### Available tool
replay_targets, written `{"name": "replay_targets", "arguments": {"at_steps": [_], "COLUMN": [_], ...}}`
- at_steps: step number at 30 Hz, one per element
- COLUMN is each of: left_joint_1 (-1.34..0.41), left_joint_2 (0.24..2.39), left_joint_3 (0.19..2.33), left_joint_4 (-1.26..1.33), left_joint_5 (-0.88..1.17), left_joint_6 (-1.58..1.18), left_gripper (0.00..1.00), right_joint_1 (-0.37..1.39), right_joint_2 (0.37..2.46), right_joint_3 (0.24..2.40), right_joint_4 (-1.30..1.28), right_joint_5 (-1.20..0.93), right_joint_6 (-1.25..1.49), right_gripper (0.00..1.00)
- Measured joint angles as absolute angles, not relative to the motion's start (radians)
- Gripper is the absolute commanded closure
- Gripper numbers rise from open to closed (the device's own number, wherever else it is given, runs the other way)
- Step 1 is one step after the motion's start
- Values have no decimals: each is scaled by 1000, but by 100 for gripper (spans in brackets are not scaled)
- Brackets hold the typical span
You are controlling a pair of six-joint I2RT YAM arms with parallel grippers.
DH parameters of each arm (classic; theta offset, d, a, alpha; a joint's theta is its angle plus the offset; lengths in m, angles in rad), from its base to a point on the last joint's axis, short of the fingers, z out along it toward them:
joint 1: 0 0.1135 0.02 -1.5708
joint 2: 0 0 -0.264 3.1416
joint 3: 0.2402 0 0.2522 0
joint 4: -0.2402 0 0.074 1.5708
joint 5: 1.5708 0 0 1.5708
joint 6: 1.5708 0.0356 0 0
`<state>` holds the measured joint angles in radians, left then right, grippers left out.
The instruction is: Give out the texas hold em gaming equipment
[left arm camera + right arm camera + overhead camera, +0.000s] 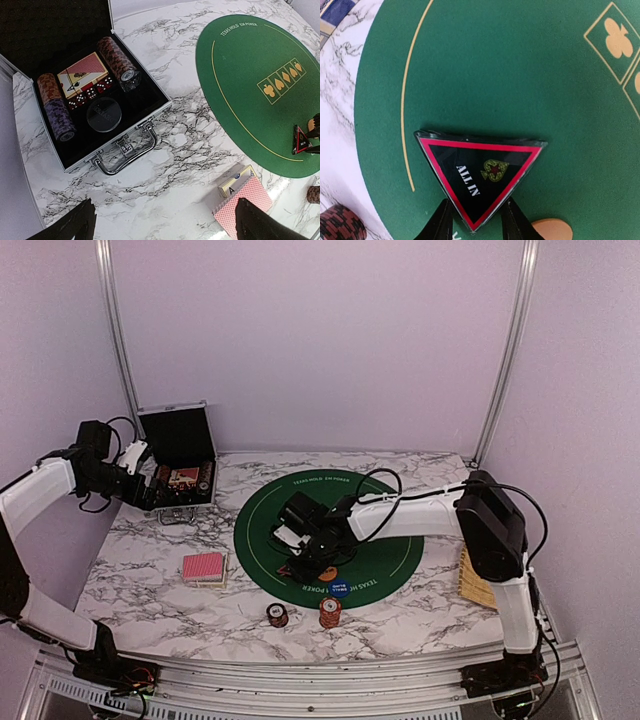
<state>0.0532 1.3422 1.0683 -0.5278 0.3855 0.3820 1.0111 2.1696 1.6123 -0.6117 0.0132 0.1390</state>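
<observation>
A: Nearest, at the bottom of the right wrist view?
B: Right pincer [476, 202], fingers [442, 222] flanking the near tip of the marker [480, 170]. Close to its slanted edges; clamped or not, cannot tell.
A: Largest next?
B: Marble surface [150, 575], then round green mat [385, 505] in its middle.
A: Then?
B: Case [152, 116] at the far left, lid up. Inside: chip rows [117, 57], deck [82, 75], red dice [90, 94], clear disc [104, 114].
A: Left pincer?
B: Left pincer [164, 210] spread wide, holding nothing, above bare marble in front of the case.
A: Cards?
B: Cards [203, 567], red backs up, stacked on the surface left of the mat, well apart from the case.
A: Loose chips?
B: Orange-red stack [330, 612] and dark stack [277, 615] on the marble just beside the mat's near edge. Blue chip [339, 587] on the mat, just inside that edge.
A: Marker's place?
B: Over the mat's left part, inside the yellow line, "ALL IN" face toward the right wrist camera, wide edge away from the fingers.
A: Smallest?
B: Orange button [549, 230], on the mat just beside the right finger.
</observation>
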Motion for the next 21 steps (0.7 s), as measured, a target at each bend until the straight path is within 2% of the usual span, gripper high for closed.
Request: {"name": "replay_targets", "arguments": {"at_steps": [12,21], "left_joint_1": [53,53], "left_joint_2": [1342,1342], "left_joint_3": [1084,1085], "left_joint_4": [-559,-590], "left_joint_5": [385,407], "left_joint_6": [390,400], "left_gripper": [1,1], "right_joint_1": [998,955], "right_joint_2": [2338,2441], "right_joint_3": [1852,1998], "right_joint_4": [-575,-533], "right_joint_5": [43,1], "right_joint_6": [182,199], "right_gripper": [76,77]}}
